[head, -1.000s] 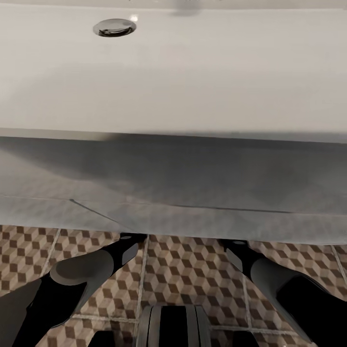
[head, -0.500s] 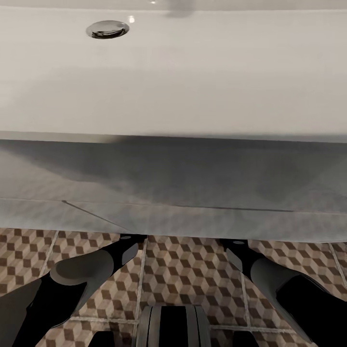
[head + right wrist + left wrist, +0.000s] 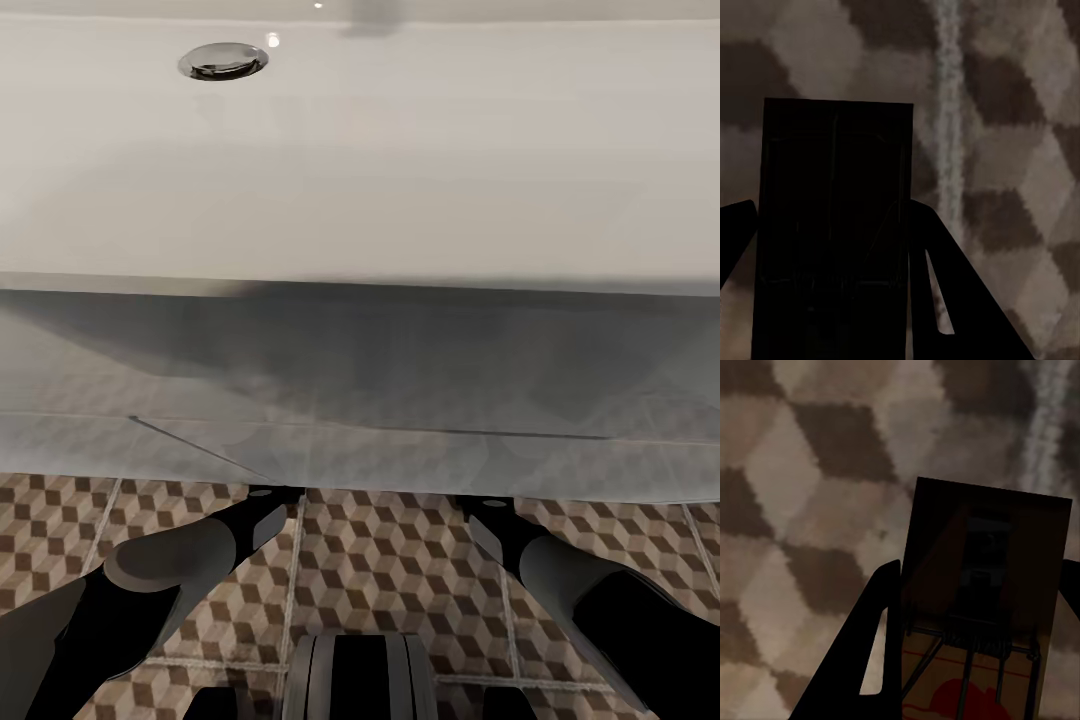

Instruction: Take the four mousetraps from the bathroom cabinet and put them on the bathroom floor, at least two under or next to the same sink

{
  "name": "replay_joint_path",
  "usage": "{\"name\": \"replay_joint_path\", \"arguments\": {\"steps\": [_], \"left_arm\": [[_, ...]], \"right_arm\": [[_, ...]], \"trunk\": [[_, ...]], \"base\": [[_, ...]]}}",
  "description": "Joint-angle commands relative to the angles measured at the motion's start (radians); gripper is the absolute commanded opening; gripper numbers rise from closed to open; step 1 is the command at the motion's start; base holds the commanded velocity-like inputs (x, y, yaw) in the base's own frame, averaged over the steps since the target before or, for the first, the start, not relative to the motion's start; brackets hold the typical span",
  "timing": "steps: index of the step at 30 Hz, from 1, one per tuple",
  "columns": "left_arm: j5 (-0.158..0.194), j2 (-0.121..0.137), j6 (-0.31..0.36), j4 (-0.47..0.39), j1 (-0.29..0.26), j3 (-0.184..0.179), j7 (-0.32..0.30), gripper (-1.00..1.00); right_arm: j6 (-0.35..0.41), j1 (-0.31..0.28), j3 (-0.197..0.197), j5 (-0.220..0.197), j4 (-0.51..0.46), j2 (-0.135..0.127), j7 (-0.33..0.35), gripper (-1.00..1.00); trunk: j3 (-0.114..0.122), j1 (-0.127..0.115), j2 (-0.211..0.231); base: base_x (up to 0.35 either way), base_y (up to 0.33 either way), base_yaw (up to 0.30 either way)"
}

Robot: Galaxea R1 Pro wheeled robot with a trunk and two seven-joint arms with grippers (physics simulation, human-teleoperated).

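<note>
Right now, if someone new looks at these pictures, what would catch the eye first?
The wide white trough sink spans the head view's upper half, its chrome drain near the top left, above the white flat-fronted vanity. Below lies the cube-patterned tile floor, with both dark arms reaching under the vanity's edge. In each wrist view a dark brown rectangular mousetrap sits between the fingers over those tiles: left trap, right trap.

Cube-patterned bathroom floor (image 3: 390, 570) with pale grout lines, white vanity (image 3: 400, 400) standing on it.
</note>
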Motion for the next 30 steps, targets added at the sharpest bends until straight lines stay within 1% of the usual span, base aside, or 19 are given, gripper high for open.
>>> {"name": "replay_joint_path", "arguments": {"steps": [1,14,30], "left_arm": [[0.007,0.0,-0.004,-0.003,-0.001,-0.008,0.008,-1.0],[0.007,-0.005,-0.002,-0.002,-0.002,-0.008,0.008,-1.0],[0.007,-0.006,-0.002,-0.002,-0.002,-0.008,0.008,-1.0]], "right_arm": [[0.0,0.0,0.009,-0.011,-0.002,0.0,-0.005,-1.0],[0.009,0.0,0.01,-0.011,-0.003,-0.002,-0.003,-1.0],[-0.001,0.0,0.009,-0.01,-0.003,-0.001,-0.002,-1.0]], "trunk": [[-0.001,0.0,0.0],[-0.001,0.0,0.0],[-0.003,0.0,0.0]], "base": [[0.0,0.0,0.0],[0.0,0.0,0.0],[0.0,0.0,0.0]]}}
